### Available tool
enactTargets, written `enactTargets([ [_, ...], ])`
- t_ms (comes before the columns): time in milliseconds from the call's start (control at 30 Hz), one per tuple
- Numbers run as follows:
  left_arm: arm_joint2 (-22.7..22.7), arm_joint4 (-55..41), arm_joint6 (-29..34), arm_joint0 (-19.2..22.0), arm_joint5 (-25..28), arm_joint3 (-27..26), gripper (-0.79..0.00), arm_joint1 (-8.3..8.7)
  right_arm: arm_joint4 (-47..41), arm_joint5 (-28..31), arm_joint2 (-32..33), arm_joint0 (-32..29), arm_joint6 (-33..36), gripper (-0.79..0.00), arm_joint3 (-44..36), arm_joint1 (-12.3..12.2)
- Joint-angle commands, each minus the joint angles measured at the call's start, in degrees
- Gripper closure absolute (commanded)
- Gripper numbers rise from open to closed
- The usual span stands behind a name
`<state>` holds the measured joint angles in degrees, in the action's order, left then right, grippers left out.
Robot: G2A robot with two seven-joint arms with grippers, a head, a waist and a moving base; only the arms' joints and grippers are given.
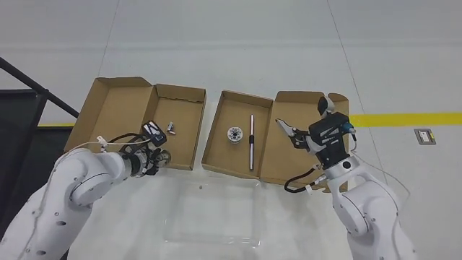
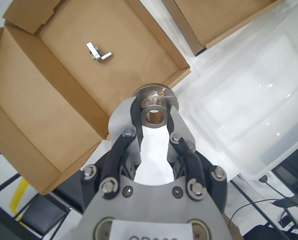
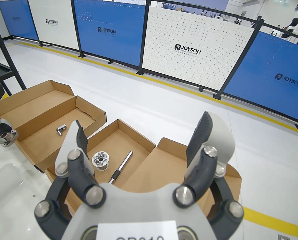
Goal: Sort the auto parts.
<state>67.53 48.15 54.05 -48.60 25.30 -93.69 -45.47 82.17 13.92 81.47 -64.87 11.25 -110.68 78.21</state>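
**Left arm: flanged part in hand, at the left box's corner, not yet dropped**

I have the left gripper (image 2: 153, 119) clamped on a silver flanged metal bushing (image 2: 154, 93), with both fingers tight against its short hub. The bushing hangs over the near corner of the left brown cardboard box (image 2: 71, 93). One small bent silver bracket (image 2: 99, 53) lies on that box's floor.

The right brown cardboard box (image 1: 232, 112) holds a round silver spoked wheel (image 1: 234, 134) and a long silver rod (image 1: 251, 141). The right gripper (image 3: 142, 131) hovers over that box's open lid flap, fingers wide apart, holding nothing. A clear plastic tray (image 1: 216, 217) sits on the robot's side of the boxes.

Step, as I judge it: one part is picked and carried, release pending.

Next move: choose the box.
- The round wheel looks like the closest match, but I lean towards the left box. The right box would mean crossing the gap and clearing both walls before opening.
- If I use the left box, I should move inward off the wall first, or the flange may catch the rim.

Writing: the blue and white fence panels (image 3: 193, 51) repeat a printed logo with a wordmark, which I am not transcribing. The white label (image 3: 136, 229) on each wrist plate is cut off at the picture edge, so I cannot read it whole.
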Motion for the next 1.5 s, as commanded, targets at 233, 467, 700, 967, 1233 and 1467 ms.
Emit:
enactTargets([
  [233, -2.9, -5.8, -7.7, 7.9, 2.4, 16.3, 0.0, -2.21, 0.0, 0.0, 0.0, 0.0, 0.0, -0.785, 0.0, 0.0],
  [467, -10.3, -5.6, -10.4, 15.8, 5.4, 27.3, 0.0, -5.61, 0.0, 0.0, 0.0, 0.0, 0.0, -0.785, 0.0, 0.0],
  [700, -15.8, -5.0, -10.5, 21.6, 8.9, 35.5, 0.0, -8.86, 0.0, 0.0, 0.0, 0.0, 0.0, -0.785, 0.0, 0.0],
  [967, -19.8, -2.4, -11.0, 25.3, 10.6, 42.1, 0.0, -12.02, 0.0, 0.0, 0.0, 0.0, 0.0, -0.785, 0.0, 0.0],
  [1233, -22.8, 0.6, -9.8, 29.0, 12.0, 47.6, 0.0, -15.03, 0.0, 0.0, 0.0, 0.0, 0.0, -0.785, 0.0, 0.0],
  [1467, -25.7, 2.5, -8.9, 31.5, 12.1, 53.0, 0.0, -18.3, 0.0, 0.0, 0.0, 0.0, 0.0, -0.785, 0.0, 0.0],
])
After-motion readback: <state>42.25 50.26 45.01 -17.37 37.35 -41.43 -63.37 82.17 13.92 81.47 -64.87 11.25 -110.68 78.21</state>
